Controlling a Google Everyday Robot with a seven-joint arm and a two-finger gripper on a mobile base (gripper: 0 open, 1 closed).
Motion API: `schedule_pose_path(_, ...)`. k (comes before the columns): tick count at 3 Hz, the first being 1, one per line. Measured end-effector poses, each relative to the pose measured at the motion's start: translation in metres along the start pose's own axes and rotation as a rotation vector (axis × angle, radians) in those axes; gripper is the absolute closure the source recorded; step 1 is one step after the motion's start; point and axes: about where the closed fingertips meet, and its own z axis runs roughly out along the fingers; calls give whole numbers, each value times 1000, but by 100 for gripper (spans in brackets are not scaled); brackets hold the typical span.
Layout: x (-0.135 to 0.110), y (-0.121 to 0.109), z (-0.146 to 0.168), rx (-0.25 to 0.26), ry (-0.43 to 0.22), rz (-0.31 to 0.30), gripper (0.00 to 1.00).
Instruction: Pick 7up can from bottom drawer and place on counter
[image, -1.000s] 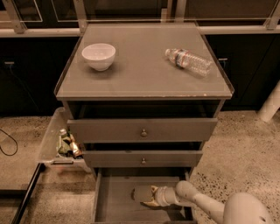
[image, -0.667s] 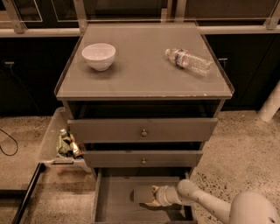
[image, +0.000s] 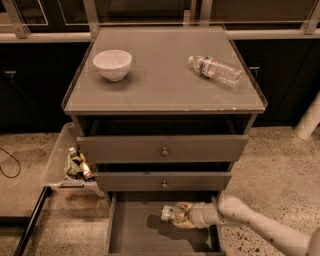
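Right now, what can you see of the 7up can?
The 7up can is small and silvery with a green band and a reddish spot, metal by its look. It is turned on its side, one end pointing left, in the open bottom drawer, near the middle. The gripper, reaching in from the right, appears closed around its right half and hides it. A dark shadow lies under the can; whether it touches the drawer floor I cannot tell.

Nothing is legible, even on the bottom drawer's (image: 134, 234) 7up can (image: 168, 214) in the gripper (image: 177, 216).
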Motion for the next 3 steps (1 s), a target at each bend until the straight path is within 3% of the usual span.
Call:
schedule_pose_path(1,-35,-3,-66,50,12,-26,100)
schedule_pose_path(2,-75,-13,-144,135,19,-85,100)
schedule_pose_path(3,-75,-13,-144,135,19,-86,100)
